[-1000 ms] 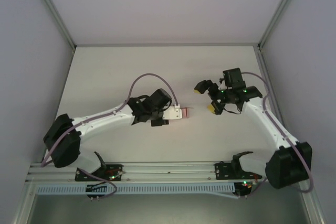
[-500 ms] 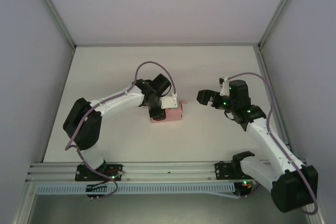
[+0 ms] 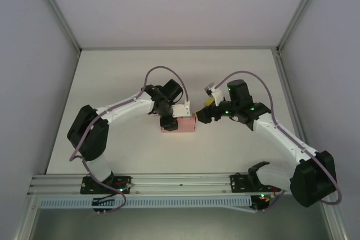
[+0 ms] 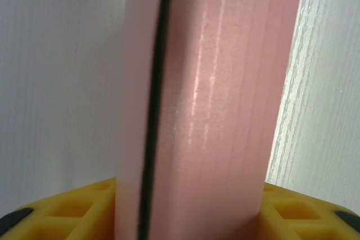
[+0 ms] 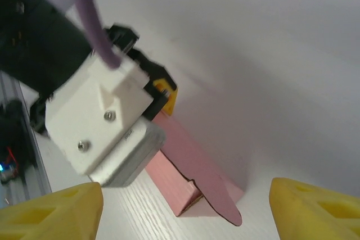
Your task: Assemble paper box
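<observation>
The paper box [image 3: 179,124] lies near the middle of the surface [image 3: 112,77], well apart from every edge. It is a small rectangular pink box, lying flat with its long side running left to right.

In the right wrist view the paper box [image 5: 185,178] has its near end unclosed, and a rounded flap [image 5: 222,209] sticks out from it low over the surface. In the left wrist view the paper box [image 4: 214,111] has a dark seam [image 4: 154,111] running along its length. At this close range I cannot tell whether that is a gap between panels or only a shadow.

The left hand [image 3: 170,121] reaches over the box from the left. Its yellow fingers [image 4: 67,209] sit against both sides of the box, so I record it as gripping the box.

The right hand [image 3: 206,111] sits just beside the box's right end. Its fingers [image 5: 50,212] are spread wide and hold nothing.

Bare surface lies behind the box up to the back wall [image 3: 180,4], and more lies in front down to the metal rail [image 3: 180,181] at the near edge. The right side wall stands close to the right arm's elbow.
</observation>
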You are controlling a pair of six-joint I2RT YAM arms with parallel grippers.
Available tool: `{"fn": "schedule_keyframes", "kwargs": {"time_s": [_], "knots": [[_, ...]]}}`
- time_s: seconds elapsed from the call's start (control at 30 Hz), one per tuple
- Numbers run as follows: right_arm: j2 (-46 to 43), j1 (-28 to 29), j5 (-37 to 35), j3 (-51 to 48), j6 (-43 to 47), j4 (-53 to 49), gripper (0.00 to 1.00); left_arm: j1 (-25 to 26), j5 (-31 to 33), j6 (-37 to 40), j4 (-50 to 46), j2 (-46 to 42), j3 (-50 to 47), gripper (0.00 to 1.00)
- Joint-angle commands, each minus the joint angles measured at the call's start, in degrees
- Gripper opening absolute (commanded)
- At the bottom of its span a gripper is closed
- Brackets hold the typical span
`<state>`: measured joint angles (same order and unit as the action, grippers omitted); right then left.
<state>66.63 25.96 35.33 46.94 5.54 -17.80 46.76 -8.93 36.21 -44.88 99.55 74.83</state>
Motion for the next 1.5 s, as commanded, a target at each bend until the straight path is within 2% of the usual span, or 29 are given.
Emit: {"fn": "schedule_keyframes", "kwargs": {"time_s": [0.0, 0.1, 0.2, 0.3, 0.4, 0.5, 0.53, 0.77, 0.93, 1.1, 1.17, 1.27, 1.47], "knots": [[0.8, 0.9, -2.7, 0.3, 10.4, -2.6, 0.77, 0.0, -2.3, 1.2, -1.5, -1.9, -0.8, 0.51], [2.7, 0.9, -6.2, 0.5, 10.9, -0.7, 0.65, 0.1, -2.3, 1.2, -1.4, -1.8, -0.9, 0.51], [5.9, 1.0, -3.4, 2.5, 13.0, -3.1, 0.59, 0.0, -2.2, 1.2, -1.2, -1.7, -1.2, 0.51], [7.8, 1.0, -1.1, 3.8, 15.8, -7.2, 0.58, 0.1, -2.3, 1.1, -1.1, -1.6, -1.2, 0.51], [7.3, 1.0, -0.5, 2.5, 16.6, -6.2, 0.56, 0.0, -2.3, 1.1, -1.0, -1.5, -1.0, 0.51], [7.7, 1.0, -1.1, 2.4, 15.0, -4.1, 0.41, 0.1, -2.4, 1.1, -1.1, -1.8, -1.0, 0.51], [7.9, 1.0, -1.3, 2.5, 14.8, -4.0, 0.39, 0.0, -2.3, 1.1, -1.0, -1.8, -1.0, 0.51], [9.5, 1.0, -1.2, 3.5, 15.7, -6.3, 0.41, 0.0, -2.4, 0.8, -0.7, -1.9, -1.0, 0.51], [9.4, 1.1, 0.2, 3.2, 14.2, -4.3, 0.27, 0.1, -2.5, 0.6, -0.8, -1.7, -0.7, 0.51], [9.8, 1.4, 2.3, 4.1, 12.0, -6.8, 0.10, 0.0, -2.5, -0.1, 0.1, -2.1, -1.1, 0.51], [9.4, 1.5, 2.4, 3.7, 8.0, -5.4, 0.03, 0.1, -2.4, -0.6, 0.9, -2.1, -1.2, 0.51], [7.9, 2.4, 1.9, 2.7, -0.8, -1.6, 0.00, 0.1, -1.8, -1.7, 1.6, -1.9, -1.1, 0.51], [4.9, 4.3, -3.2, -0.8, -32.2, 8.1, 0.00, 0.2, -0.4, -3.4, 2.9, -1.9, -1.6, 0.51]]}}
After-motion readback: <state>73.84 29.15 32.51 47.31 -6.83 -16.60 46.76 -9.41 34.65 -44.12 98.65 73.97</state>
